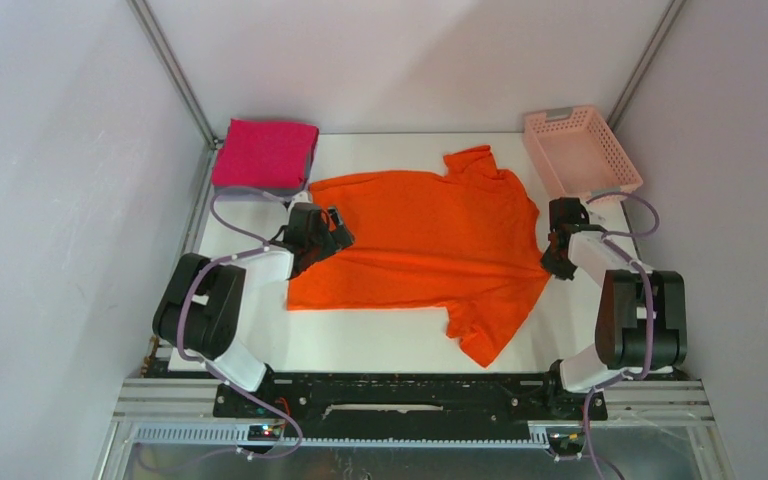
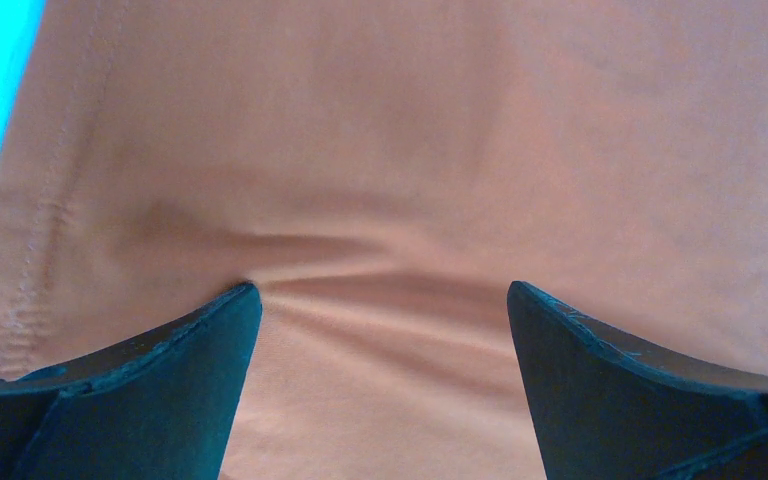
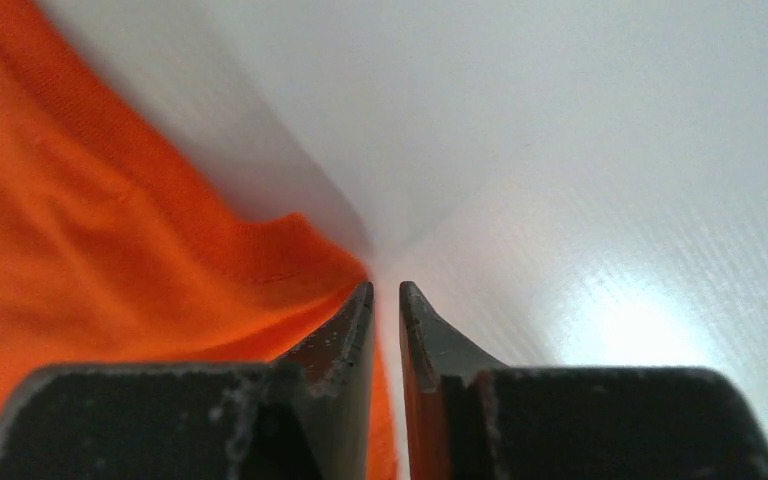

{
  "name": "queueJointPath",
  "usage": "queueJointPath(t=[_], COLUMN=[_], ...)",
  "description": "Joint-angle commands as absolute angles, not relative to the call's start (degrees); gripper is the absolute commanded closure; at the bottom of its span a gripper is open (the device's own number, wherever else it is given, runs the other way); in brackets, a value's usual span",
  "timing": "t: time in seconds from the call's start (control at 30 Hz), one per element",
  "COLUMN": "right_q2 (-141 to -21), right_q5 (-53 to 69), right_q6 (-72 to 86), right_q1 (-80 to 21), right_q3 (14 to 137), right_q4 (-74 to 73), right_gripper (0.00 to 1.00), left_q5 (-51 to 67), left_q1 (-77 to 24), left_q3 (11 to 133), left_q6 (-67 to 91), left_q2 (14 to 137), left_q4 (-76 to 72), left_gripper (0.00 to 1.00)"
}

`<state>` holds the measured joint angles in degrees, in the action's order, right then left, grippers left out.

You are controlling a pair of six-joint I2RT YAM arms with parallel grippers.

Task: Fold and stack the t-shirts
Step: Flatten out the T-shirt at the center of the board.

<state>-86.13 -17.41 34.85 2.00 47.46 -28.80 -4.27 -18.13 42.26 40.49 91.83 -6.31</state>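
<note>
The orange t-shirt (image 1: 430, 240) lies spread flat on the white table, collar to the right, one sleeve at the back and one at the front. My left gripper (image 1: 335, 232) is on its left hem. In the left wrist view it (image 2: 380, 290) is open, and both fingertips press into the wrinkled cloth (image 2: 410, 150). My right gripper (image 1: 558, 265) is at the shirt's right edge. In the right wrist view it (image 3: 385, 285) is all but closed, with a strip of the orange edge (image 3: 110, 250) between the fingers. A folded magenta shirt (image 1: 265, 153) lies at the back left.
The pale pink lattice basket (image 1: 580, 150) stands at the back right, just behind the right arm. The magenta stack is close behind the left gripper. Bare white table (image 1: 380, 340) shows in front of the shirt. Grey walls close in both sides.
</note>
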Motion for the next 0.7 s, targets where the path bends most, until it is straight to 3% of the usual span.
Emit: queueJointPath(t=[0.0, 0.2, 0.27, 0.3, 0.53, 0.67], right_q2=[-88.4, -77.9, -71.8, -68.2, -38.8, -30.1], right_q5=[-22.7, -26.9, -27.3, -27.0, -9.2, -3.4], right_q6=[34.4, 36.0, 35.4, 35.0, 34.8, 36.0], right_q1=[2.4, -1.2, -3.7, -4.9, -6.3, -5.9], right_q3=[50.7, 50.8, 49.8, 48.7, 32.4, 25.5], right_q4=[-31.5, -35.3, -35.2, -34.7, -21.8, -16.5], right_gripper=[0.75, 0.3, 0.06, 0.01, 0.0, 0.0], left_q5=[-4.9, -3.4, -4.5, -5.5, -19.0, -25.1], left_q1=[-17.1, -18.3, -19.1, -19.5, -20.4, -20.4], left_q3=[42.2, 42.1, 42.3, 42.2, 35.1, 27.6], left_q6=[38.4, 38.0, 37.9, 37.9, 43.2, 49.5], left_q2=[93.4, 88.1, 85.0, 83.0, 63.6, 53.2], left_q4=[-2.9, -3.4, -2.2, -1.2, 11.3, 19.2], left_gripper=[0.0, 0.0, 0.0, 0.0, 0.0, 0.0])
